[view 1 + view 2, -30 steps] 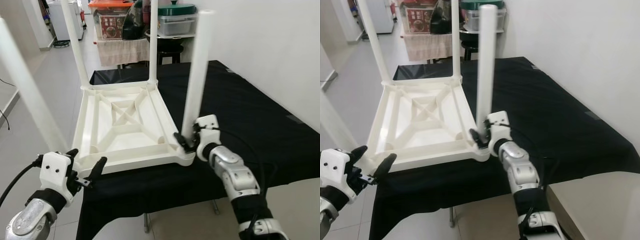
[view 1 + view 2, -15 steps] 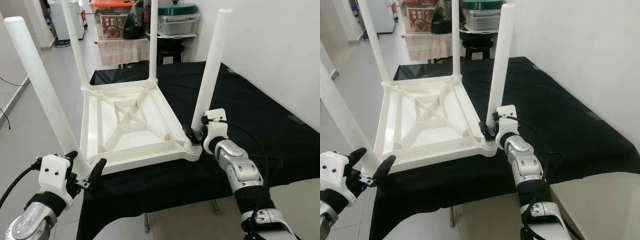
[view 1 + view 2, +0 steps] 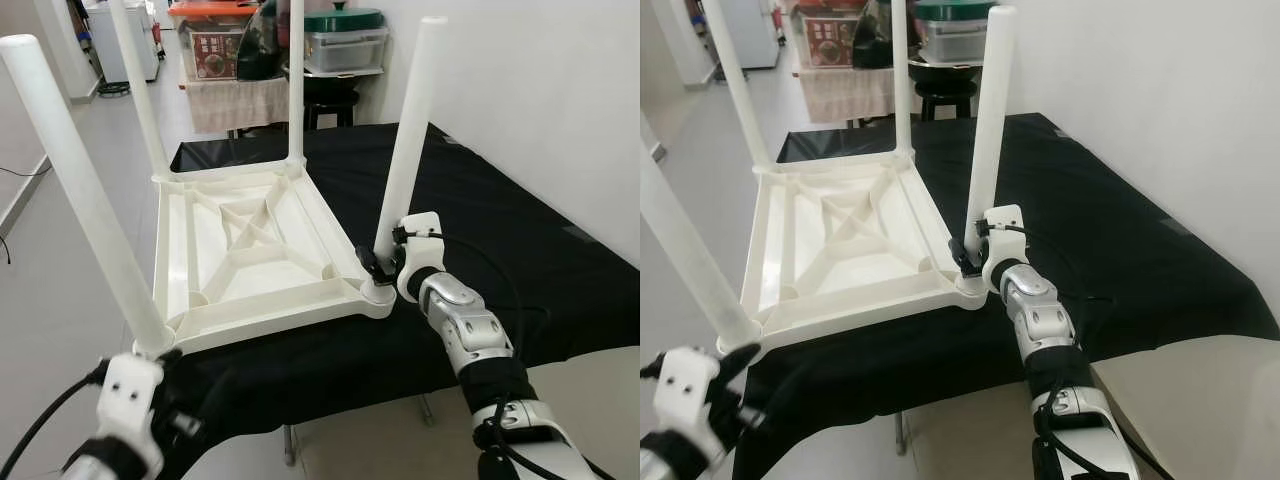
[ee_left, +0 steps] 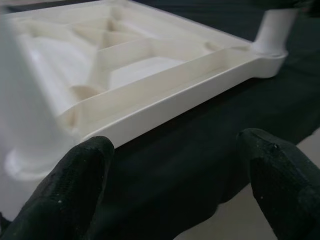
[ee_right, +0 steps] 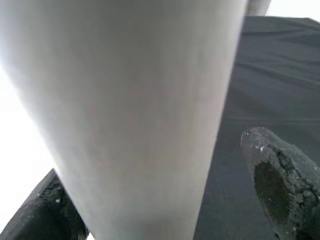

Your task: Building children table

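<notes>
Table leg (image 3: 405, 140) upright between right gripper (image 3: 378, 262) fingers.

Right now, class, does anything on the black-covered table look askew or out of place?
The upside-down white plastic children's table overhangs the near-left edge of the black cloth. Its four white round legs splay outward, not parallel. The right gripper is at the base of the near-right leg. Nothing looks damaged.

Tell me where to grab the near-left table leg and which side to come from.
Grip the near-left leg low on its round shaft, just above the socket in the upturned tabletop. That is likely the steadiest part, since the leg leans outward and its top is free. Come from the near left, where the open left gripper is already below that corner, the shaft outside its fingers.
</notes>
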`<state>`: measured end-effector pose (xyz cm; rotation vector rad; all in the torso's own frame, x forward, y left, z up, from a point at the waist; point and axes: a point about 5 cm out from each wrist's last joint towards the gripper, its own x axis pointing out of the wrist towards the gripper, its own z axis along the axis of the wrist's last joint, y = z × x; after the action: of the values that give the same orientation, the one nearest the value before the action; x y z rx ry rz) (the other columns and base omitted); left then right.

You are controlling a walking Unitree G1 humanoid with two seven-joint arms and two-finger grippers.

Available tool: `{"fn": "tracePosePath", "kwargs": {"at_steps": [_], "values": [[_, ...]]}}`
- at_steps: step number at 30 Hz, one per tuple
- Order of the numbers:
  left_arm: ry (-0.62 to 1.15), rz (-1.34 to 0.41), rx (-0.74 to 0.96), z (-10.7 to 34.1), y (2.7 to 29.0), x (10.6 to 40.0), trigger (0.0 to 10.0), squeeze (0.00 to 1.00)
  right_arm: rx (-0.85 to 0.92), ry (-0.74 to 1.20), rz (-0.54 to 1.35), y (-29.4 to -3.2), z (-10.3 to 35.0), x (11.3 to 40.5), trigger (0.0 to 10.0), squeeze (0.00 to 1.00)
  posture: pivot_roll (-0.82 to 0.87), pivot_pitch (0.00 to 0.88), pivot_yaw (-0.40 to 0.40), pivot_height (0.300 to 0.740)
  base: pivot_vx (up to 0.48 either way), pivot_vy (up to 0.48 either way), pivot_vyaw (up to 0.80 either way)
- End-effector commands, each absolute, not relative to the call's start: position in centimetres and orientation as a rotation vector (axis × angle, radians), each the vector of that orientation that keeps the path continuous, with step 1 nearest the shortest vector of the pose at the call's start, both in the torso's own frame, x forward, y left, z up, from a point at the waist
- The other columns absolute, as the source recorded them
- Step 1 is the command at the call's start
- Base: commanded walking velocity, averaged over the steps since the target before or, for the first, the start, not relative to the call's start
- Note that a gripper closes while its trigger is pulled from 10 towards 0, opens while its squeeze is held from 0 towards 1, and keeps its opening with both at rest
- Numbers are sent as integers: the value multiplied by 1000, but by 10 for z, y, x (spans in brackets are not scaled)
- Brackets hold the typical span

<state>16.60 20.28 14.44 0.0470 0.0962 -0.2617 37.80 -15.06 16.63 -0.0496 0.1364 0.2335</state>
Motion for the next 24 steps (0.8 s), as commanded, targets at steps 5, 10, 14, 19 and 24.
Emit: {"fn": "tracePosePath", "kwargs": {"at_steps": [5,10,14,19,24], "values": [[80,-83,81,147,230,164,10000,0,-43,111,254,-144,172,383,10000,0,121,0,-37,740,0,0,0],[28,-25,79,153,242,180,10000,0,-39,113,257,-142,171,384,10000,0,114,0,-43,740,0,0,0],[16,-26,79,155,244,185,10000,0,-38,112,258,-142,171,384,10000,0,114,0,-43,740,0,0,0],[-7,-107,79,155,242,214,10000,0,-33,110,249,-145,170,382,10000,0,91,0,-44,740,0,0,0],[-48,-101,89,159,244,237,10000,0,-35,107,246,-147,171,382,10000,0,72,0,-44,740,0,0,0]]}}
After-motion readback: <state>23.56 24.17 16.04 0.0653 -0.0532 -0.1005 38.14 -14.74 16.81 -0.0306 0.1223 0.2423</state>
